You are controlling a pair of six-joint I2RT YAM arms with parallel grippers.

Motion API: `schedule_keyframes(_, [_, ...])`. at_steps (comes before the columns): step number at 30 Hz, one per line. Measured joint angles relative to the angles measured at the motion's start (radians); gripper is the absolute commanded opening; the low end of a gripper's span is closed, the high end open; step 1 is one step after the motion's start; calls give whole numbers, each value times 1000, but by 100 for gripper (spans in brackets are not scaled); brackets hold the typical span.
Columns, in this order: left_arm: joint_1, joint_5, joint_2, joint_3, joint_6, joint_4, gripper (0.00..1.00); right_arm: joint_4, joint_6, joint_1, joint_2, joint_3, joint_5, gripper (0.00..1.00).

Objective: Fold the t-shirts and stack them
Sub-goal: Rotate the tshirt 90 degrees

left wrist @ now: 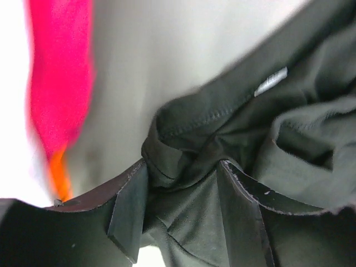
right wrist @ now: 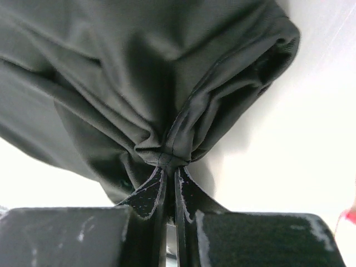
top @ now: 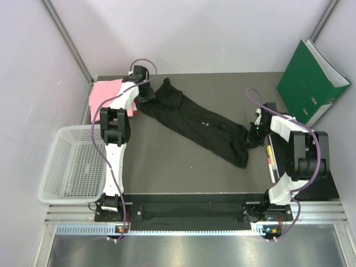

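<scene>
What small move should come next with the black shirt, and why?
Probably close the left gripper, then pull the ends apart, slightly raised: the right gripper is pinched shut on one end of the black cloth t-shirt, the left gripper is part open around the other end, and the shirt lies twisted, needing spreading.

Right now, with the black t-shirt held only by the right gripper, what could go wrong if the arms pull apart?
1. The right gripper pinches only a small fold at the edge of the black t-shirt; a harder pull may slip it free.
2. The left gripper is part open around a thick bunch, so the rope-like shirt may not open flat.
3. The pink t-shirt lies right beside the left gripper and might be dragged.
</scene>
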Motion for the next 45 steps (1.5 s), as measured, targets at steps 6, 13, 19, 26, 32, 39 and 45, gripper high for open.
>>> schedule_keyframes(6, [0,62,118,188,-1,67,59,-111,4,60,-140,-61,-3,48])
schedule_keyframes(13, [-1,79,-23,-31,21,149,94,-241,-24,73,-283,-70,58,100])
schedule_keyframes(19, [-13,16,-310,-196,48,150,96,-278,-37,73,-356,29,127,100])
schedule_keyframes(26, [-129,57,-752,-532,-51,228,92,-187,-68,73,-328,42,172,100])
schedule_keyframes(32, [-375,198,-817,-906,-253,329,91,-85,-80,64,-209,43,186,99])
schedule_keyframes(39, [-564,362,-723,-1088,-420,383,92,-32,-76,3,-145,172,171,100])
schedule_keyframes(45, [-700,410,-629,-1068,-472,477,91,35,-58,-7,-129,208,142,100])
